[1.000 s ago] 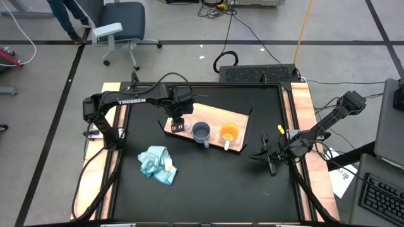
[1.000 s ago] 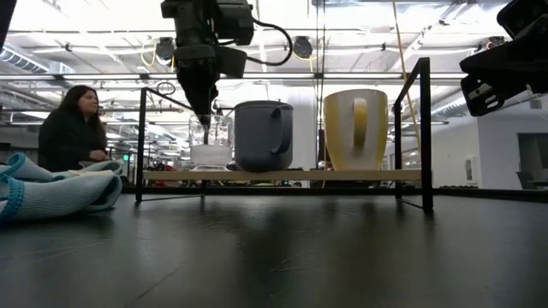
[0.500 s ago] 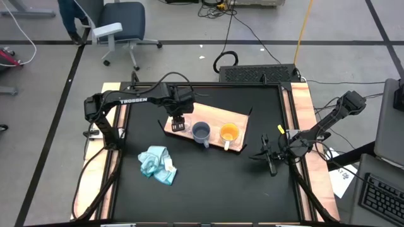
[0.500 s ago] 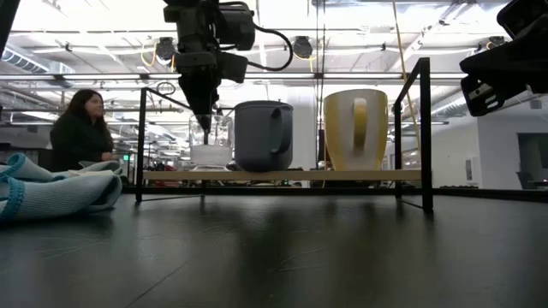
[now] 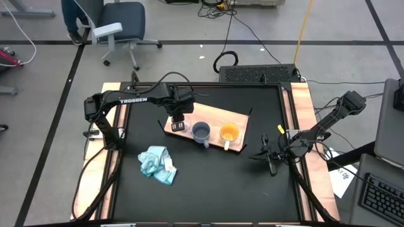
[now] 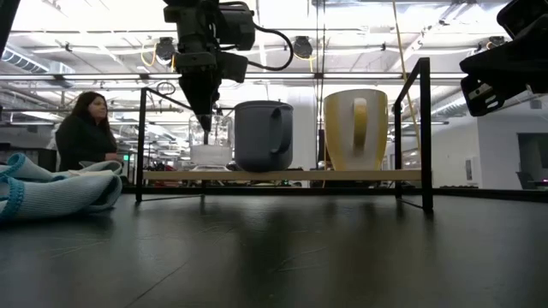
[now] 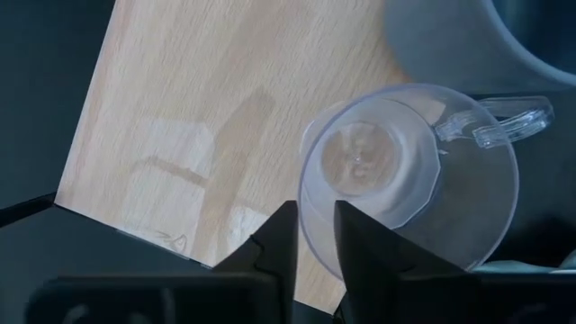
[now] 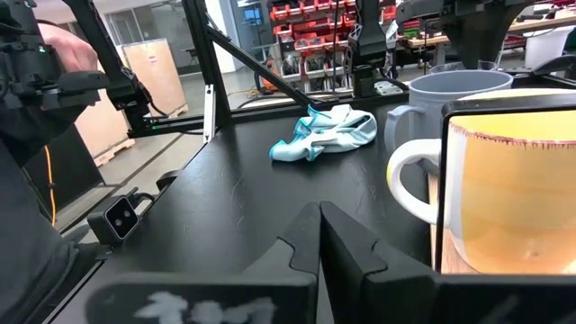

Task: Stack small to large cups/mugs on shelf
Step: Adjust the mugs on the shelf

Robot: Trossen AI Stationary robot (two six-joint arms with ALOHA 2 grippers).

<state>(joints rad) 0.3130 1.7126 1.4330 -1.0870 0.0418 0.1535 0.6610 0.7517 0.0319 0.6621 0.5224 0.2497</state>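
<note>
"Across the black tabletop (image 5: 208, 183), what sits where?" asks one.

"A light wooden shelf (image 5: 218, 115) lies slantwise toward the far middle. Three vessels stand on it in a row: the clear glass cup (image 7: 405, 171) at the left end, the grey-blue mug (image 5: 201, 132) just beside it, and the orange mug (image 5: 228, 132) with its white handle to the right."

"And the arms?"

"The left gripper (image 7: 312, 225) is over the shelf's left end, pointing down. Its fingers stand narrow, with the glass cup's rim between them but not gripped. The right gripper (image 5: 270, 157) waits near the table's right edge, fingers pressed together, holding nothing."

"Anything else on the table?"

"A crumpled light blue cloth (image 5: 156, 162) lies near and left of the shelf, well apart from the cups."

"What about the room?"

"Grey floor with dark tape lines surrounds the table. An office chair (image 5: 123, 22) stands at the far left, and cables trail across the floor beyond the far edge. A keyboard (image 5: 382, 198) sits on a desk at the near right. A person (image 6: 81, 133) in dark clothing sits beyond the table, under bright ceiling lights."
</note>
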